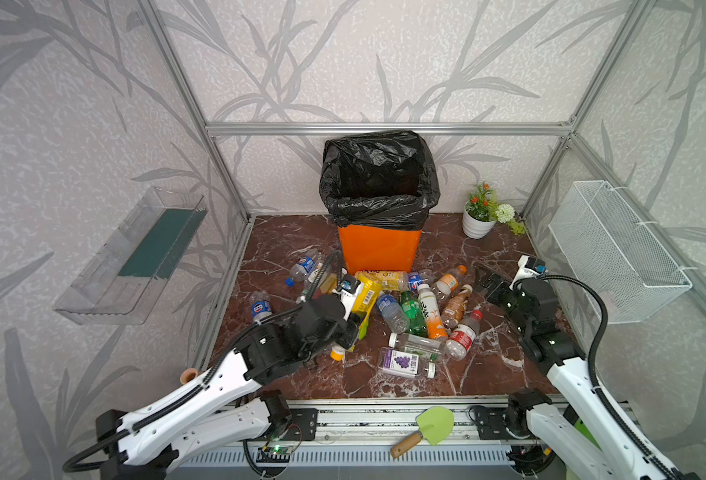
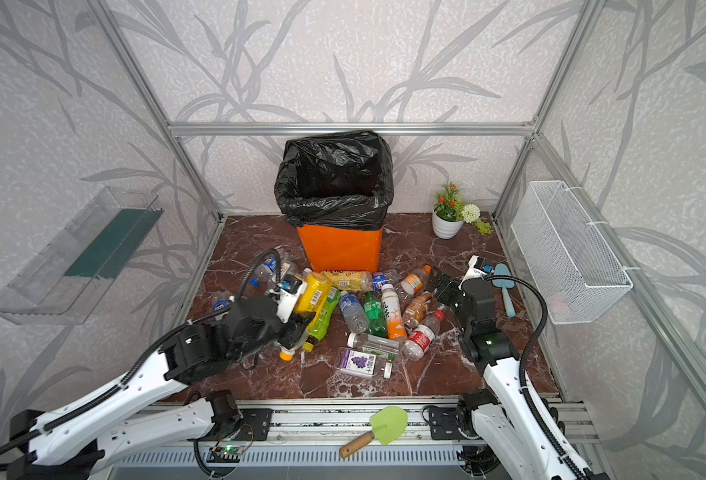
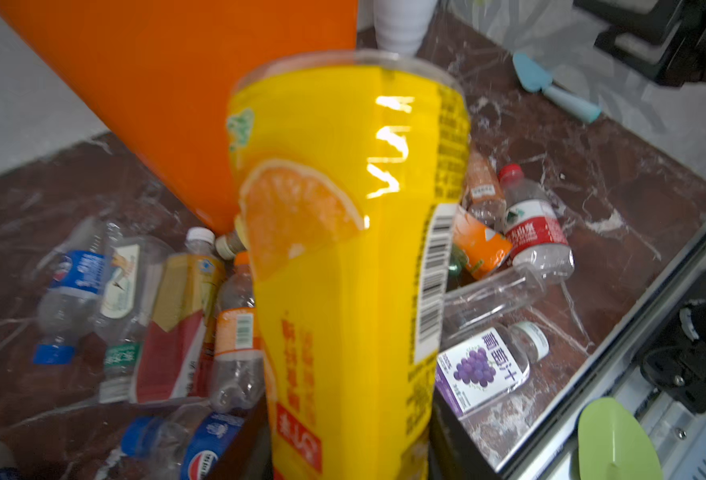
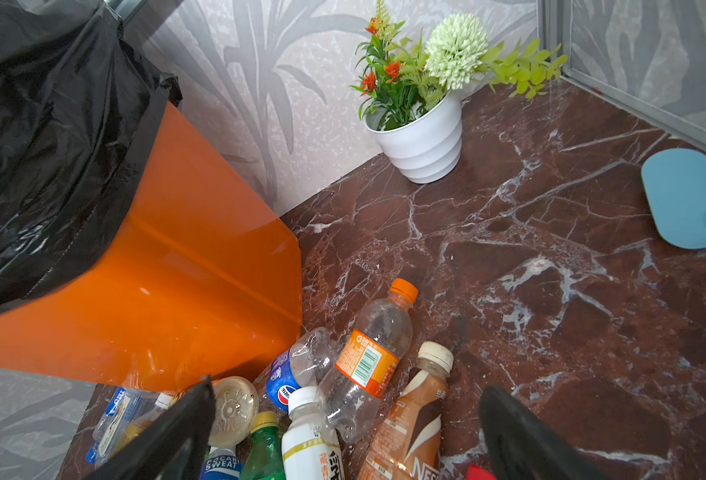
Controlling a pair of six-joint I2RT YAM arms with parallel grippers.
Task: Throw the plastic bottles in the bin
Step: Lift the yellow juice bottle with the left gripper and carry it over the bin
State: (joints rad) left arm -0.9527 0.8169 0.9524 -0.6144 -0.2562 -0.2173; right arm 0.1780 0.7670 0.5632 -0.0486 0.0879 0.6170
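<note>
Yellow-labelled plastic bottle (image 3: pixel 343 249), orange-slice print, clamped in left gripper (image 3: pixel 347 446), right gripper (image 4: pixel 348 390) agape

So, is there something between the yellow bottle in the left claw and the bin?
Nothing visible. The left claw is shut on the yellow bottle, and the bin stands just behind it with nothing between them. The bin's mouth is open, but its rim, covered by the bag, sits higher than the bottle.
</note>
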